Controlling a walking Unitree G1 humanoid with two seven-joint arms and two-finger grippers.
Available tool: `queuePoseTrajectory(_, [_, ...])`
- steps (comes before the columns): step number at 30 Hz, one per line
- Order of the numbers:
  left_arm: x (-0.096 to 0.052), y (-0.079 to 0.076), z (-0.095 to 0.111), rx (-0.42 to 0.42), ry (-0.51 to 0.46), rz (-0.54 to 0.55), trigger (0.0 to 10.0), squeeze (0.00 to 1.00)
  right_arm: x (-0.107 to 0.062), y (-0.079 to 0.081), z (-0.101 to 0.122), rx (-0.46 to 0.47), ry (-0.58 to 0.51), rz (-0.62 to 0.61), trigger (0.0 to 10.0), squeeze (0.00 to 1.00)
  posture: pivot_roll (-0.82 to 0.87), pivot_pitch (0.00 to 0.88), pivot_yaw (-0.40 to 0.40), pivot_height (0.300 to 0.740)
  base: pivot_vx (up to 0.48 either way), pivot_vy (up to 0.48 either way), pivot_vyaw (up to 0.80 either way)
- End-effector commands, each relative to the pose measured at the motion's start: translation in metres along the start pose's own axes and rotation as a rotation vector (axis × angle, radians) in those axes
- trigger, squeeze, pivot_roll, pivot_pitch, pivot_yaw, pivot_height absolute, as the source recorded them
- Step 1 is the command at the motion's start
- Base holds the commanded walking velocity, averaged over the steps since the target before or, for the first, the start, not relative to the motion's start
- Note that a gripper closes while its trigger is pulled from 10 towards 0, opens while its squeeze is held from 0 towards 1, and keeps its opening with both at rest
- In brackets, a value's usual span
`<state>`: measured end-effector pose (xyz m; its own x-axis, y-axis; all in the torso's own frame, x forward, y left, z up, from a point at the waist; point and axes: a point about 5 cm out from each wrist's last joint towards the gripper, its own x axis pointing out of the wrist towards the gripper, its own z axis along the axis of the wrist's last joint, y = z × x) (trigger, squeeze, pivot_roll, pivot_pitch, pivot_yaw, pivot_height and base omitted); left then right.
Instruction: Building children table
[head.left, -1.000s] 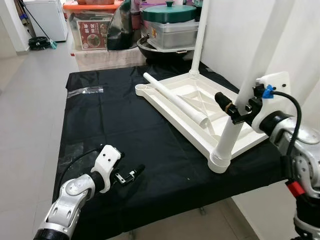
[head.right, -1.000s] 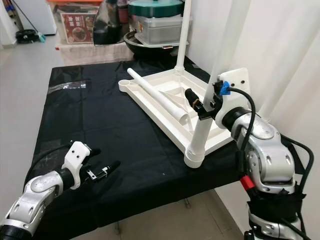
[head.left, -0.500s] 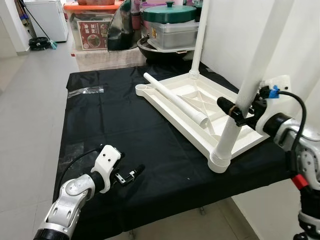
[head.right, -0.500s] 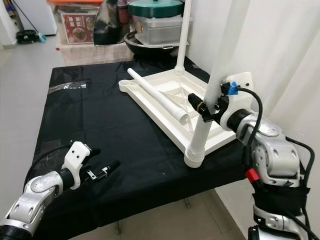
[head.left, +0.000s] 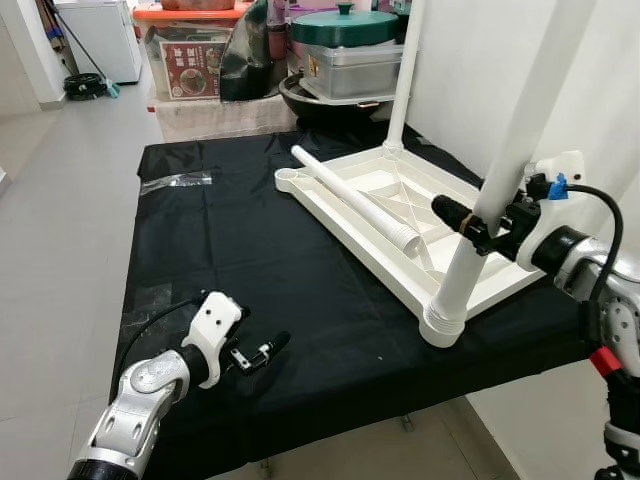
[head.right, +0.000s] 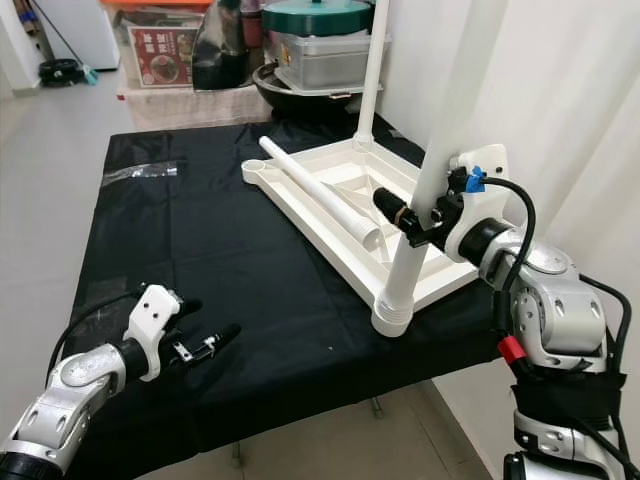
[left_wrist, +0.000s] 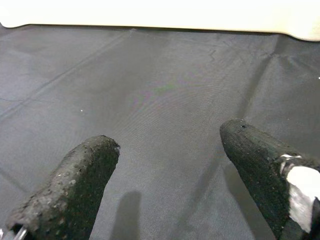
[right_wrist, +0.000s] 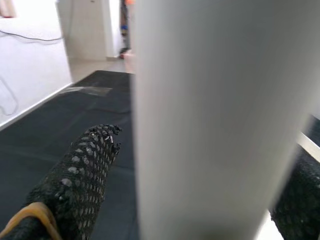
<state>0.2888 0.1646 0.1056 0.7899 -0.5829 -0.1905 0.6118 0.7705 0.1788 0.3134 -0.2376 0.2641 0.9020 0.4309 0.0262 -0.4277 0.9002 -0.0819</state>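
A black cloth (head.left: 220, 250) covers the worktop. The white tabletop (head.left: 400, 215) lies upside down near its right edge. Three legs stand up, one loose leg (head.left: 355, 200) waits. The right gripper (head.left: 490, 225) hugs the near leg (head.left: 480, 220); the left gripper (head.left: 262, 352) is open, empty

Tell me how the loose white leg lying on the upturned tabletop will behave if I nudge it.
The loose leg is a smooth round tube, so it will probably roll. It lies across the tabletop's ribs, which may check it. It looks like hollow plastic, likely stiff and light.
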Motion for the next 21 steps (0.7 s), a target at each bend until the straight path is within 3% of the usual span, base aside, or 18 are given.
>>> queuePoseTrajectory(1, [-0.002,0.0,0.001,0.022,0.006,-0.01,10.0,0.0,-0.002,-0.005,-0.004,-0.001,0.012,0.007,10.0,0.0,-0.01,0.0,-0.033,0.74,0.0,0.0,0.0])
queuePoseTrajectory(21, [-0.005,0.001,0.0,0.018,0.01,-0.008,10.0,0.0,-0.006,-0.013,-0.014,-0.035,0.023,0.056,10.0,0.0,-0.01,0.0,-0.032,0.74,0.0,0.0,0.0])
